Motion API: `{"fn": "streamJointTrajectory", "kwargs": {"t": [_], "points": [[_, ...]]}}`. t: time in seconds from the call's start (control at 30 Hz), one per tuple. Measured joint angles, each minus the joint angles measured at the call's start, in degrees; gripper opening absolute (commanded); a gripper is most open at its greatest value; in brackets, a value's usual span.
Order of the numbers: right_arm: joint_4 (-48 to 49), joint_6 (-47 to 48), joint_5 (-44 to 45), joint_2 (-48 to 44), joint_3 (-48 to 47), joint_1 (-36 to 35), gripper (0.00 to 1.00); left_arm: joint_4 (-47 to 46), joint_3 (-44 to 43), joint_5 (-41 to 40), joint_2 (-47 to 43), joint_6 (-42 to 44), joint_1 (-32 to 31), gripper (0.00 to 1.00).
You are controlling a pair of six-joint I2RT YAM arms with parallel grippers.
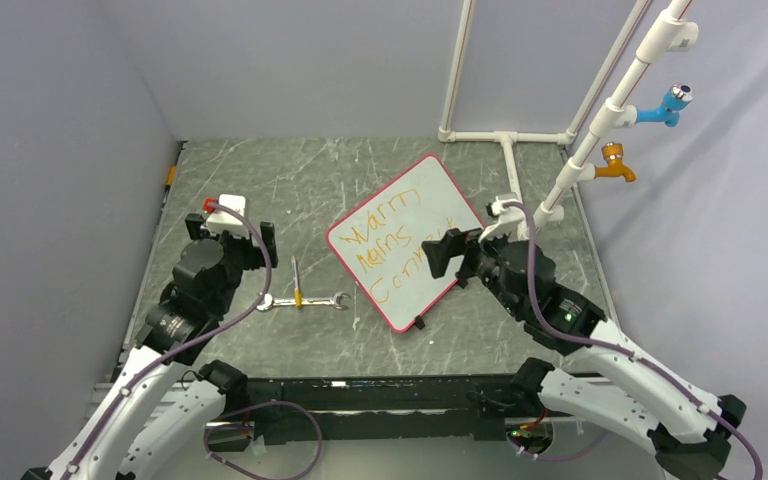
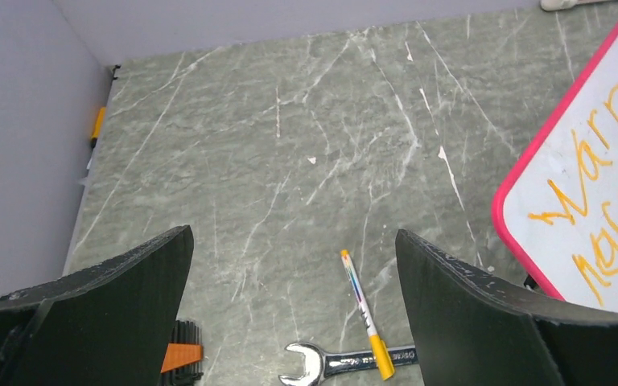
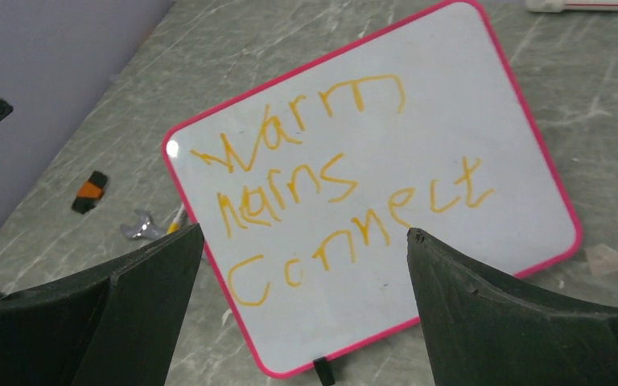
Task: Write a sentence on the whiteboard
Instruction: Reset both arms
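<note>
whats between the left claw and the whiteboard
A marker lying across a wrench, both in the gap between the open left claw and the whiteboard. The top view shows it best.

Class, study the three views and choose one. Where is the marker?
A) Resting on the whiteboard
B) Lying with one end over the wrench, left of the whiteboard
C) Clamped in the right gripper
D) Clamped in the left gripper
B: the marker lies loose with its yellow end over the wrench, to the left of the whiteboard in the top view.
</note>
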State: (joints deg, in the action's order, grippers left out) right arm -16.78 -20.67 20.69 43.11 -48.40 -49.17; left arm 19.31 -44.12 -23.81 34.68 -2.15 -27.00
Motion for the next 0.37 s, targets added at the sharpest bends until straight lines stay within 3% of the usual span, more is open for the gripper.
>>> {"fn": "streamJointTrajectory", "kwargs": {"t": [0.37], "points": [[1.6,1.0,4.8,-7.6,5.1,0.0,1.00,-1.6,0.8,3.3,-1.9,1.0,0.1,0.99]]}}
